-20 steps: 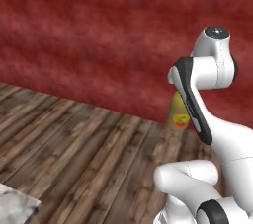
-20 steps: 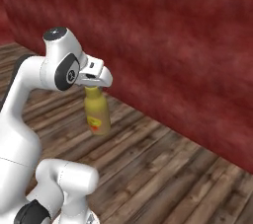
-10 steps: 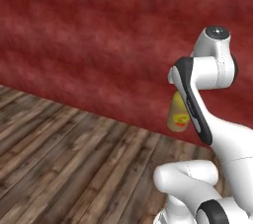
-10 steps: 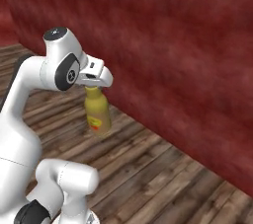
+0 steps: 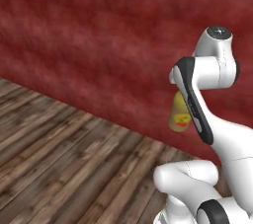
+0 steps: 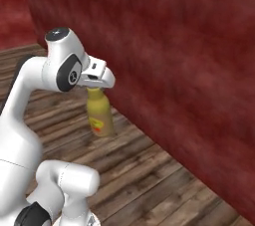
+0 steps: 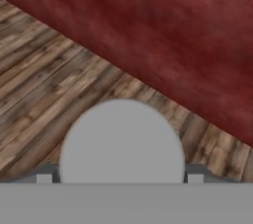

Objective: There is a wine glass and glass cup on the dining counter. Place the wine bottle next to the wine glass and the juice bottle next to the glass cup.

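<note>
One juice bottle hung upright under the tool, which was clamped on its neck, above wooden floor beside the red wall. Judgement: carry it level, no swinging, until the desk appears.
</note>
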### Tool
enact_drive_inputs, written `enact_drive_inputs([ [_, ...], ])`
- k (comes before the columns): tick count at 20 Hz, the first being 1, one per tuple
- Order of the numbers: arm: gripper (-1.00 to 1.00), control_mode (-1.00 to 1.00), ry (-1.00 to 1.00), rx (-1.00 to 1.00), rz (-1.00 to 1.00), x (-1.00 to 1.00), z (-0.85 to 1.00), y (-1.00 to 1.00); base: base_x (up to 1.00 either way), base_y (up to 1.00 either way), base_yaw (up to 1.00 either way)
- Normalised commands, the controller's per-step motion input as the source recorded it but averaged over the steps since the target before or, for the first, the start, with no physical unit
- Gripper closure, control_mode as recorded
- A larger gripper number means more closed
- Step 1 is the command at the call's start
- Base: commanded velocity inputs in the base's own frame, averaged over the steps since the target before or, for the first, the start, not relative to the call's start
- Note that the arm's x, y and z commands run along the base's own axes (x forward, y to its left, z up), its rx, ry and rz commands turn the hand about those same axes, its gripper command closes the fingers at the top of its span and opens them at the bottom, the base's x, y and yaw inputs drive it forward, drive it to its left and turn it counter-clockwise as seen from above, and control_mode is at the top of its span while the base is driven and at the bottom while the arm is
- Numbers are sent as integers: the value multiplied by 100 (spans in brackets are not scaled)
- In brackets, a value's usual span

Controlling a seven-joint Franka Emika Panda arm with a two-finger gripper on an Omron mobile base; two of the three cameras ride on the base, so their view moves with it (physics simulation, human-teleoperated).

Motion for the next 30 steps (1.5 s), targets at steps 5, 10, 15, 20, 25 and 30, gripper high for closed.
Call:
enact_drive_inputs([
  [5, 100, 100, 0, 0, 0, 0, 0, 0, 70, 0, 36],
  [10, 100, 100, 0, 0, 0, 0, 0, 0, 62, 0, 46],
  [15, 100, 100, 0, 0, 0, 0, 0, 0, 60, 0, 46],
  [20, 100, 100, 0, 0, 0, 0, 0, 0, 69, 0, 33],
  [25, 100, 100, 0, 0, 0, 0, 0, 0, 77, 0, 19],
  [30, 100, 100, 0, 0, 0, 0, 0, 0, 84, 0, 8],
])
